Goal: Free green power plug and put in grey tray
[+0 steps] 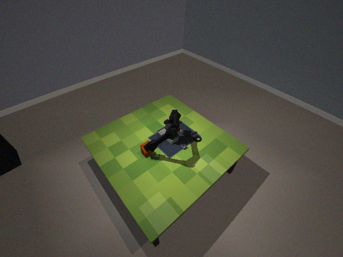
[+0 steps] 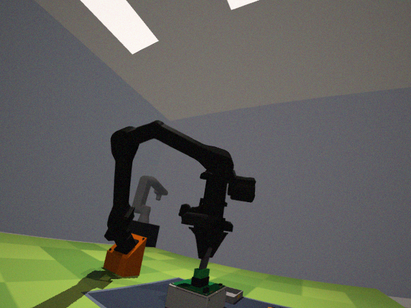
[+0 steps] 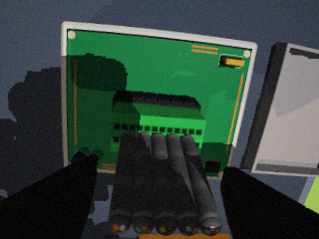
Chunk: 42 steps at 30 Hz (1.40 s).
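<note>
Top high, far; exterior low; wrist close above

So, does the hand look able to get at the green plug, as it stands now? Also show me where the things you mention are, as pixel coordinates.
Probably yes. The hand (image 1: 173, 133) (image 2: 205, 256) (image 3: 161, 173) is open above the plug (image 2: 201, 273) (image 3: 171, 122), its fingers on both sides of the cables (image 2: 204, 262) (image 3: 164, 186). I see nothing blocking the way down, though the cables rise between the fingers.

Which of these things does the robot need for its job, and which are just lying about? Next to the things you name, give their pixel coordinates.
For the job:
- green plug (image 2: 201, 273) (image 3: 171, 122)
- circuit board (image 3: 164, 60)
- grey tray (image 1: 162, 130) (image 2: 237, 297) (image 3: 291, 90)
- the robot's jaws (image 2: 207, 256)

Apparently just lying about:
- black ring (image 1: 197, 138)
- small orange item (image 1: 180, 130)
</note>
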Tool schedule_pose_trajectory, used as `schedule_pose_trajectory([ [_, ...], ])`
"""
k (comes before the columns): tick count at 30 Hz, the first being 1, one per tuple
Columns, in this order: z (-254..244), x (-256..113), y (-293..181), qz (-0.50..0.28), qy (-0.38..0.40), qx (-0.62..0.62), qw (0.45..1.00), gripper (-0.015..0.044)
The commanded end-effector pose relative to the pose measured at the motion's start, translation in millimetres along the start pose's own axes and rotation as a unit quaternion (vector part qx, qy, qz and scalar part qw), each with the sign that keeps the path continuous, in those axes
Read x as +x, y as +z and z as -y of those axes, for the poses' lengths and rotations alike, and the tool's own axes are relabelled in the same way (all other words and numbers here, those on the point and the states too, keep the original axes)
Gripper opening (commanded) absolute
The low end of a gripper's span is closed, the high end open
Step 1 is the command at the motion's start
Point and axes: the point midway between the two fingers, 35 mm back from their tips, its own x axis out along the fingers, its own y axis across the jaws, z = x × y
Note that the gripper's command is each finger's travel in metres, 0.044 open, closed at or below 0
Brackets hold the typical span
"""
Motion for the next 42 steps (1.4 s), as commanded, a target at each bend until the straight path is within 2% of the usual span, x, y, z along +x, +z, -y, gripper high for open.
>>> schedule_pose_trajectory([
  [1, -0.9, 6.1, 0.2, 0.0, 0.002, -0.002, 1.0, 0.025],
  [9, -1.0, 14.4, 0.2, 0.0, 0.002, -0.001, 1.0, 0.025],
  [19, -1.0, 14.4, 0.2, 0.0, 0.002, -0.001, 1.0, 0.0],
  [33, -0.7, 5.2, 0.2, 0.0, 0.004, -0.002, 1.0, 0.0],
  [42, 6.2, -5.2, 0.3, 0.0, 0.043, -0.002, 0.999, 0.0],
])
